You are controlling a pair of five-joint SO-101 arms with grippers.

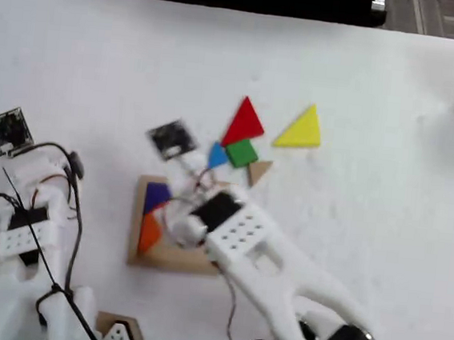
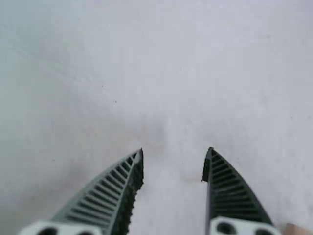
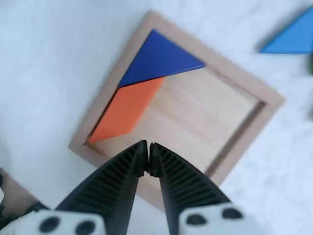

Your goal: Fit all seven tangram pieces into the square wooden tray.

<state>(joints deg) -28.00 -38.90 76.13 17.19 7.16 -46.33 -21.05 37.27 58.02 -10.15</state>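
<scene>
Right hand [image 3: 148,159] hovers closed over tray [image 3: 220,64]; red triangle [image 1: 244,122] beyond.

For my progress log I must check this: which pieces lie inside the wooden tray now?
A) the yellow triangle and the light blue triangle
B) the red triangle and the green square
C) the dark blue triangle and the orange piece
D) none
C: the dark blue triangle and the orange piece lie edge to edge inside the tray, along one wall.
</scene>
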